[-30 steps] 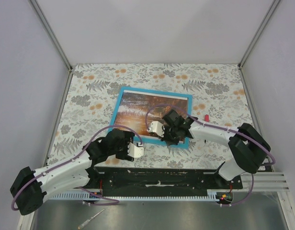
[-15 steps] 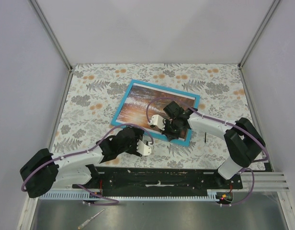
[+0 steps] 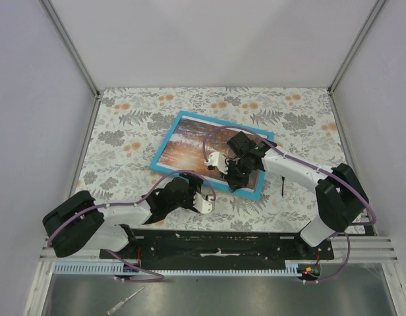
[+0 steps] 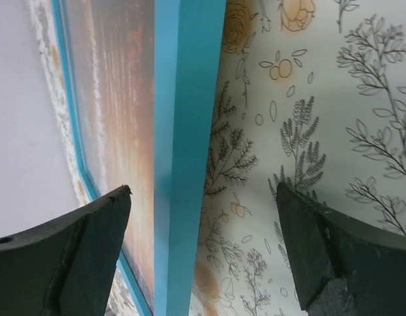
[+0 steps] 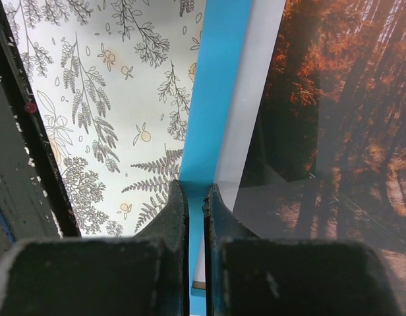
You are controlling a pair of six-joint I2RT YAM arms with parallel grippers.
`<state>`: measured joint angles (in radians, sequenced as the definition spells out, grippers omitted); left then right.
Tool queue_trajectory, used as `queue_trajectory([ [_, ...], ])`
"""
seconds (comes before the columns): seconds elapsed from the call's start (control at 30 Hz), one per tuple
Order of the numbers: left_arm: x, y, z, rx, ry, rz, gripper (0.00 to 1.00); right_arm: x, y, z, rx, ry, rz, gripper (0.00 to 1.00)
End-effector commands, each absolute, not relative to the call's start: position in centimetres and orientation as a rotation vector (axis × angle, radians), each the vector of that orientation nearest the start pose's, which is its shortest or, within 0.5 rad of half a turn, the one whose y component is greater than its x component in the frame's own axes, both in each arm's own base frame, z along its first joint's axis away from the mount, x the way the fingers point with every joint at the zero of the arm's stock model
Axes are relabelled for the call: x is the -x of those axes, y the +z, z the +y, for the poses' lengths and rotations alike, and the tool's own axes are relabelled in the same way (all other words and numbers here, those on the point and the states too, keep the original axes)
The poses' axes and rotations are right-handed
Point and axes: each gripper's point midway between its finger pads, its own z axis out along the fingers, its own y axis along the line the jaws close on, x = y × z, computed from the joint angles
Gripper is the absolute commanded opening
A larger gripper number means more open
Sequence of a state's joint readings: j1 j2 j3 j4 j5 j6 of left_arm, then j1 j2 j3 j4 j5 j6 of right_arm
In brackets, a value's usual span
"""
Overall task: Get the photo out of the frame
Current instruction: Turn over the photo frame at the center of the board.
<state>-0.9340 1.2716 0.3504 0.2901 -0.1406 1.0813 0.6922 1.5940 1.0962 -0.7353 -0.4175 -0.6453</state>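
Under plain white walls point(image 3: 209, 39) with metal corner posts point(image 3: 71, 49), the tabletop is covered edge to edge by a cream floral-patterned cloth point(image 3: 117, 131). Near its middle, turned askew, the thin bright-blue rectangular picture frame point(image 3: 224, 124) lies flat on the cloth. The large print point(image 3: 190, 145) of an orange-brown autumn forest sits inside it, with a thin white margin showing against the blue. Patterned cloth shows on every side of the frame, widest toward the left and the right, narrower toward the far wall and the arms' black base rail point(image 3: 216, 243). The right gripper point(image 5: 195, 192) is clenched, its tips together over the frame's near border beside the white margin; whether they pinch anything cannot be told. The left gripper point(image 4: 203, 191) is spread wide and grasps nothing. Its fingers point(image 4: 78, 250) straddle the blue border on the near side, apparently without touching it.
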Motion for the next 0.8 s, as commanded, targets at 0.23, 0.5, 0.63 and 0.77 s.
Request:
queue_trajectory([
  [0.23,-27.6,5.6,-23.3,-1.641,0.438,1.117,0.65,-21.9,11.1,25.9,1.775,0.714,1.956,0.00],
  [0.5,-28.1,6.8,-23.0,-1.554,0.473,1.109,0.19,-22.7,11.4,25.1,1.750,0.673,1.961,0.00],
  [0.63,-28.2,8.5,-22.7,-1.508,0.471,1.135,0.10,-23.2,12.2,24.7,1.729,0.640,1.951,0.17],
  [0.77,-28.0,10.6,-22.9,-1.463,0.413,1.183,0.10,-23.8,13.9,24.1,1.699,0.578,1.912,0.65],
])
